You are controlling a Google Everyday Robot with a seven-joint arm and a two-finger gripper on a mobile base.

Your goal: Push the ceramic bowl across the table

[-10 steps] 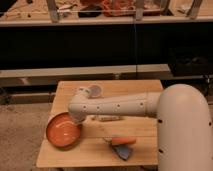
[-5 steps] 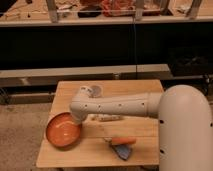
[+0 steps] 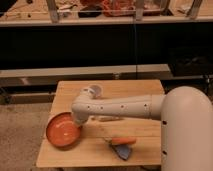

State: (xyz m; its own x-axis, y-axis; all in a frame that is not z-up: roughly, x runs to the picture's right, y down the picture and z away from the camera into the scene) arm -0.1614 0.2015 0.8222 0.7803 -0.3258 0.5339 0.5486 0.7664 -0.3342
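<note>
Camera view: gripper [image 3: 79, 120] low at right rim of bowl [image 3: 61, 131], grip state impossible to tell; bowl at near-left edge of table [image 3: 135, 90]; no push under way, bowl staying still.

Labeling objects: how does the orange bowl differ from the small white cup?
The ceramic bowl is wide, shallow and orange-red; the cup is small and translucent white. The bowl sits at the left edge of the table; the cup stands farther back, behind the arm. The gripper is beside the bowl's right rim, away from the cup. Both are round.
</note>
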